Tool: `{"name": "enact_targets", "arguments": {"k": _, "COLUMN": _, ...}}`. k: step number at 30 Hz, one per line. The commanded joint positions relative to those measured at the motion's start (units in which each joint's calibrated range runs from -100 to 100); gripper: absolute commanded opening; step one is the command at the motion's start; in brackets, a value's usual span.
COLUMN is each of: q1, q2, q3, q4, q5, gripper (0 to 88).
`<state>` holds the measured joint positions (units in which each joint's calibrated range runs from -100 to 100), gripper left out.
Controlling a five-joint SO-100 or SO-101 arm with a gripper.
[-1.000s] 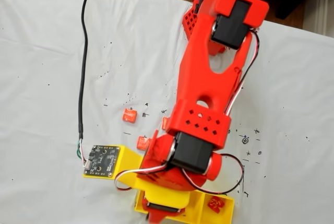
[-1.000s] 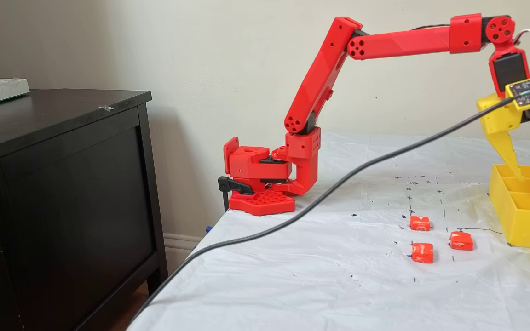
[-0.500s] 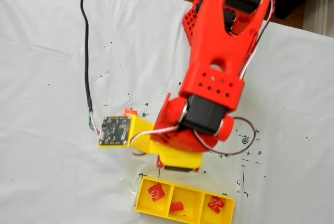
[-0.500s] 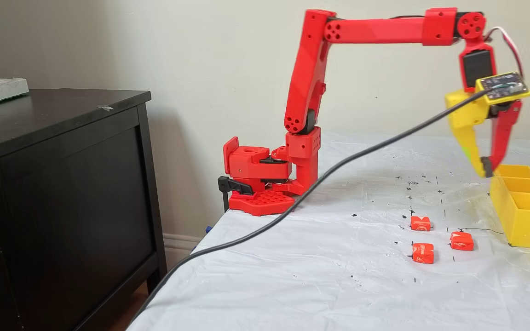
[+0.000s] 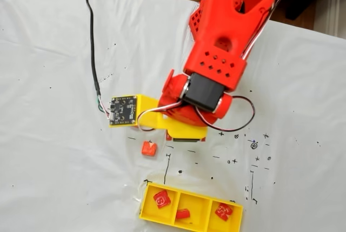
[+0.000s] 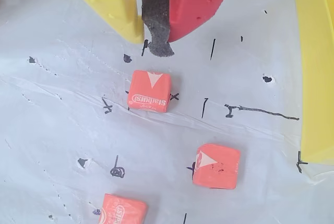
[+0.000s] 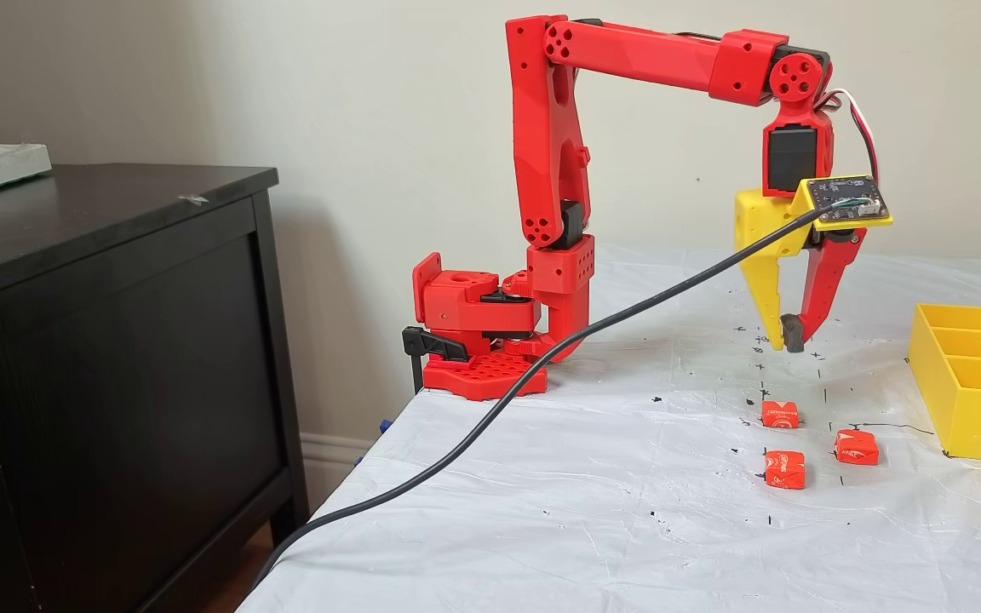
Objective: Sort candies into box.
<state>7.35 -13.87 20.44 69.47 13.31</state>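
Three orange-red candies lie loose on the white sheet: candy (image 6: 150, 91), candy (image 6: 216, 166) and candy (image 6: 121, 209) in the wrist view, and candies (image 7: 779, 414), (image 7: 784, 469), (image 7: 856, 447) in a fixed view. My gripper (image 7: 785, 343) hangs above the table just behind them. Its yellow and red fingers are shut, pad to pad, on nothing (image 6: 155, 36). The yellow box (image 5: 190, 193) holds one deeper red candy in each compartment: (image 5: 161, 199), (image 5: 183, 213), (image 5: 223, 211). From above, one loose candy (image 5: 148, 148) shows beside the wrist.
A black cable (image 7: 542, 366) runs from the wrist board across the sheet and off the table's front. The arm's base (image 7: 482, 340) is clamped at the table's far edge. A dark cabinet (image 7: 116, 340) stands beyond the table. The box wall (image 6: 315, 78) lies close on the right in the wrist view.
The arm pulled back from over the box toward its base and came down over the loose candies. The fingers, spread one second ago, are now shut.
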Motion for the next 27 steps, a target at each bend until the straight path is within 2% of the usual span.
{"name": "enact_targets", "arguments": {"k": 1, "q1": 0.98, "q2": -3.77, "q3": -0.64, "q4": -0.98, "q5": 0.59, "gripper": 12.6}}
{"name": "enact_targets", "arguments": {"k": 2, "q1": 0.98, "q2": -3.43, "q3": -0.36, "q4": -1.23, "q5": 0.68, "gripper": 17.8}}
{"name": "enact_targets", "arguments": {"k": 6, "q1": 0.98, "q2": -2.58, "q3": 1.00, "q4": -2.29, "q5": 1.71, "gripper": 27.1}}
{"name": "enact_targets", "arguments": {"k": 12, "q1": 1.43, "q2": -3.68, "q3": 6.46, "q4": -4.75, "q5": 3.91, "gripper": 27.9}}
{"name": "enact_targets", "arguments": {"k": 17, "q1": 2.34, "q2": -1.73, "q3": 7.37, "q4": -5.98, "q5": 4.30, "gripper": 30.3}}
{"name": "enact_targets", "arguments": {"k": 27, "q1": 2.25, "q2": -0.97, "q3": 12.38, "q4": -10.65, "q5": 4.88, "gripper": 29.7}}
